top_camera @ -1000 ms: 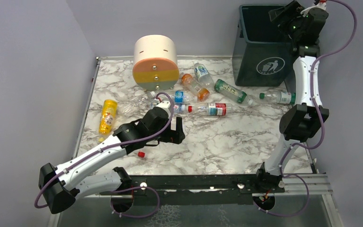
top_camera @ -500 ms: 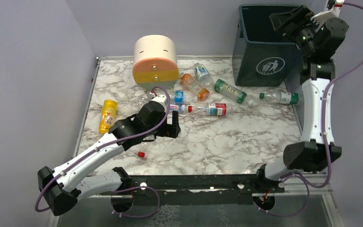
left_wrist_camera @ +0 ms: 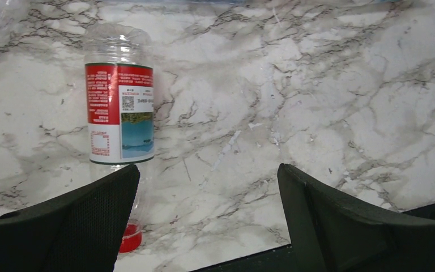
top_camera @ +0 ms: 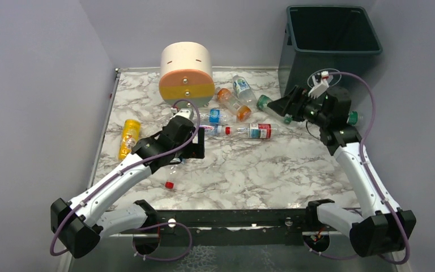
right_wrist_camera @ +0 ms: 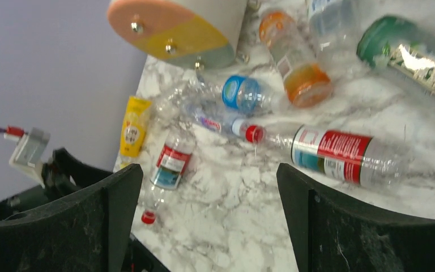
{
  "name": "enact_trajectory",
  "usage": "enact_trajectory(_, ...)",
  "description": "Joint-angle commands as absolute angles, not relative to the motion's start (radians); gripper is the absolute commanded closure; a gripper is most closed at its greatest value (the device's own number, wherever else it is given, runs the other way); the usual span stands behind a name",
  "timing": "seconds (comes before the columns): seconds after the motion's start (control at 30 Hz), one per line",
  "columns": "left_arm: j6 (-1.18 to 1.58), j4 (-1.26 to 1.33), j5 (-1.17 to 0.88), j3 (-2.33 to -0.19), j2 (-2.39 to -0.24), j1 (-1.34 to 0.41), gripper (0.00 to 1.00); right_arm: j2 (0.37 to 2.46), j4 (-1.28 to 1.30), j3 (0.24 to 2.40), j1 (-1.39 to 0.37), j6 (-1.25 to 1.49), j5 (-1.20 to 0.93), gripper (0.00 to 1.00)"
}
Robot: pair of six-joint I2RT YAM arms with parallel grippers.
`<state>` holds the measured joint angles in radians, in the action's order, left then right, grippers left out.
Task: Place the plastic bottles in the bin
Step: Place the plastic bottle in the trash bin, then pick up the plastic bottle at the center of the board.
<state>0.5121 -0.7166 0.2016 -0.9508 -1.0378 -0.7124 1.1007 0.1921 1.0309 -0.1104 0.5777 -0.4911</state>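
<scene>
Top cam: the plastic bottles [top_camera: 259, 131] lie scattered across the back of the marble table [top_camera: 272, 175], w/ the bin [top_camera: 317, 62] back right. Left gripper [top_camera: 199, 143] is wide apart, empty. Right gripper [top_camera: 286, 105] is apart too, nothing held.

Left wrist: the clear red-label btl [left_wrist_camera: 119, 113] lies just by one finger, not btwn them. Prob light, thin, squashy & slick, so I'd grab across the label, mid-body.

Right wrist: the capped btl [right_wrist_camera: 340, 156] lies on the marble beyond the fingers.

In the top view the left arm reaches from the lower left toward the frame's centre, its left gripper [top_camera: 200, 143] spread wide, while the right arm rises along the right side, right gripper [top_camera: 288, 105] pointing left, jaws apart.
</scene>
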Motion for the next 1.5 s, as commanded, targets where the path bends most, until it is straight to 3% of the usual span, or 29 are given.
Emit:
enact_trajectory(0.0, 0.512, -0.766, 0.306, -0.968, -1.064, -0.680, 0.01, 0.991, 0.213, 0.947, -0.133, 0.565, -0.549, 0.08)
enact_trajectory(0.7, 0.470, -0.770, 0.328, -0.926, -1.205, -0.523, 0.01, 0.860, 0.275, 0.753, -0.135, 0.541, -0.665, 0.08)
enact_trajectory(1.37, 0.458, -0.609, 0.115, -0.866, -1.404, -0.459, 0.01, 0.830, 0.259, 0.670, -0.135, 0.551, -0.678, 0.08)
enact_trajectory(1.47, 0.464, -0.589, 0.093, -0.872, -1.421, -0.459, 0.06, 0.830, 0.256, 0.652, -0.135, 0.546, -0.671, 0.08)
